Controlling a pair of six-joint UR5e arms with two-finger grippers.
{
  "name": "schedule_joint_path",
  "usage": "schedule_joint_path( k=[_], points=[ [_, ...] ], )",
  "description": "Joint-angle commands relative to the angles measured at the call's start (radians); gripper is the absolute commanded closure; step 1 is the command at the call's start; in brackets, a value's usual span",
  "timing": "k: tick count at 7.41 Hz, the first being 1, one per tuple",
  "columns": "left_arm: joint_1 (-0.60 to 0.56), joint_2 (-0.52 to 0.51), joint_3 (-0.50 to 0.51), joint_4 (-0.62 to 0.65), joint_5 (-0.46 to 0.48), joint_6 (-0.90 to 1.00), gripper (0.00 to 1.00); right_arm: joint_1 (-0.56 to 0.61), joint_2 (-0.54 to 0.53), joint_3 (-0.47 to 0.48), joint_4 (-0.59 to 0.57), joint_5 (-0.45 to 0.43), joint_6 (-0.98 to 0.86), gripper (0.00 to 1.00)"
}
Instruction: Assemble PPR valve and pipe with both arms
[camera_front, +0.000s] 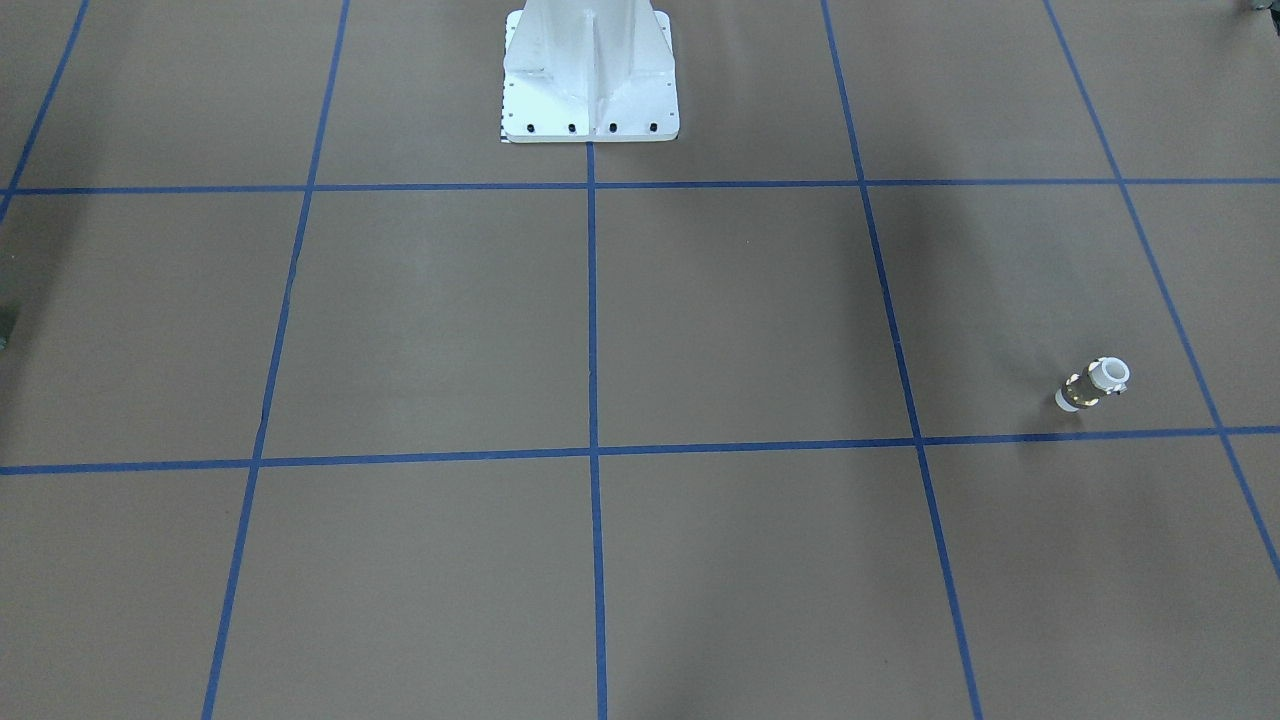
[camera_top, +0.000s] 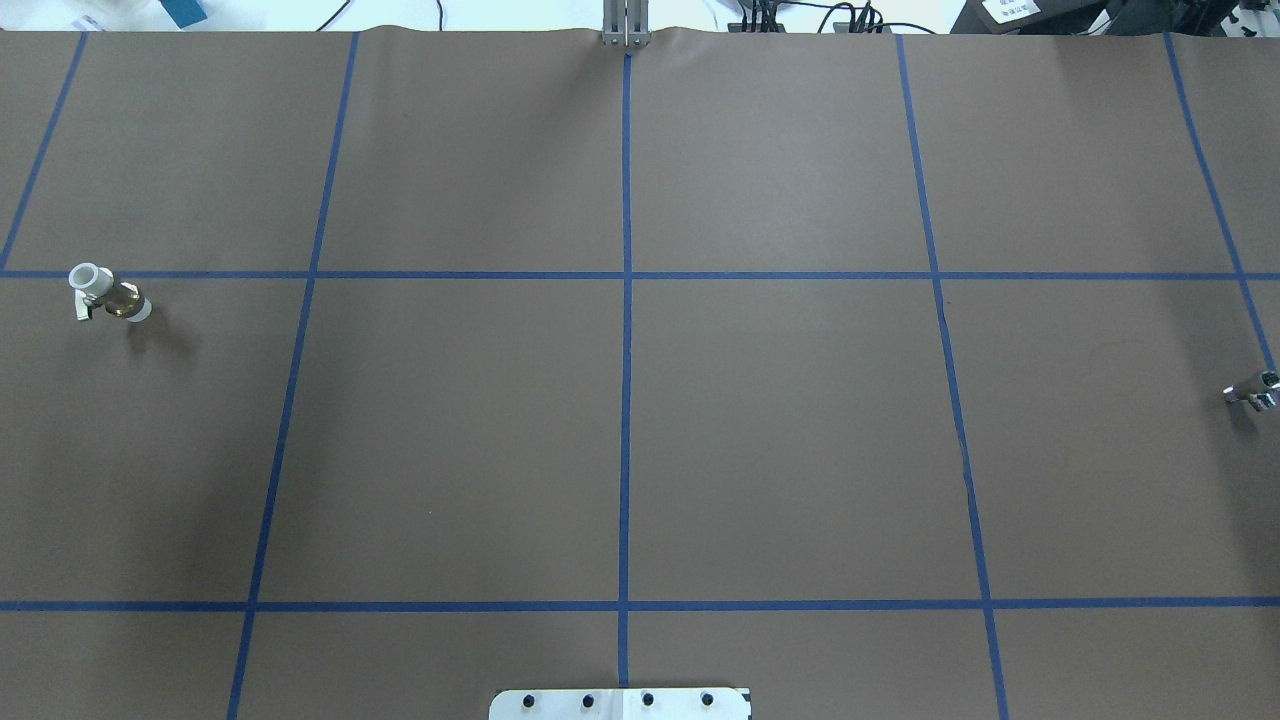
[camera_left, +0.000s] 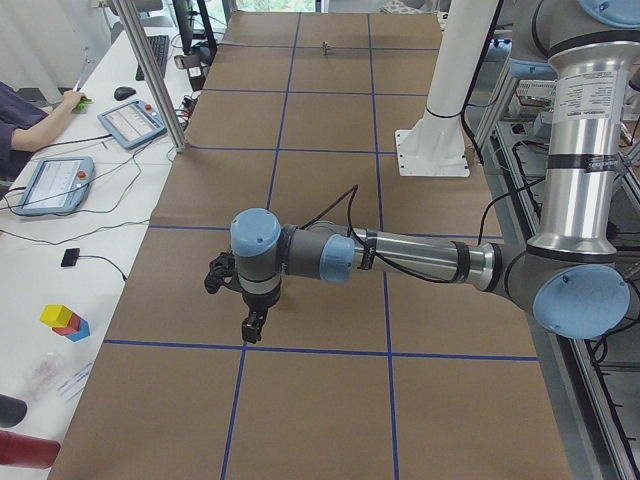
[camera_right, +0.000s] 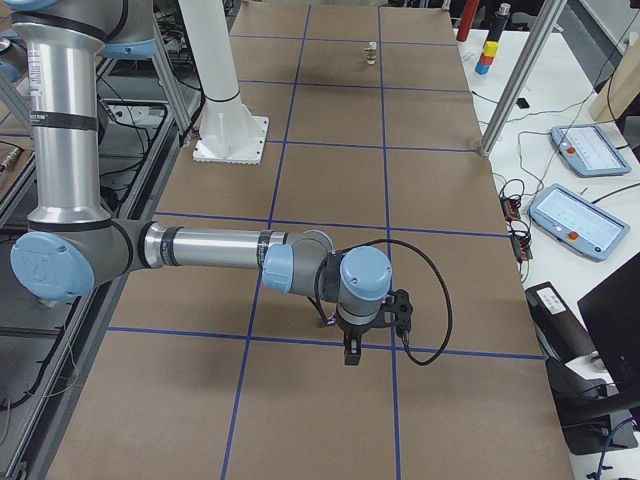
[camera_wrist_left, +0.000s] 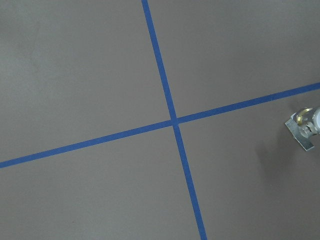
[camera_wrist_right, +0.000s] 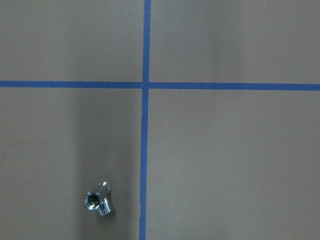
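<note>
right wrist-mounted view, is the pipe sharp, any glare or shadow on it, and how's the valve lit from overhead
Right wrist-mounted: the pipe is in focus, with small bright glints on its chrome, inside a soft dark shadow band left of the blue tape line. Overhead exterior: the PPR valve is evenly lit and casts a faint, blurred shadow toward the lower right.

Silver-grey arms (camera_left: 420, 258), light-blue joint caps (camera_left: 255, 232), black cables (camera_right: 446, 300), white bolted pedestal (camera_front: 590, 80).

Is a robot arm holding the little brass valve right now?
No, the PPR valve sits by itself on the brown table cover, with nothing gripping it.
</note>
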Motion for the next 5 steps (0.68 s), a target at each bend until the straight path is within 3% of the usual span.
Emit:
schedule_joint_path(
  k=[1,5],
  points=[
    [-0.002,0.0,-0.016,0.002,-0.003,0.001,0.0,0.0,-0.002,0.001,0.002,0.0,0.0,0.01],
    [0.061,0.003,-0.123,0.001,-0.006,-0.085,0.0,0.0,0.001,0.013,0.002,0.003,-0.003,0.01]
  ],
)
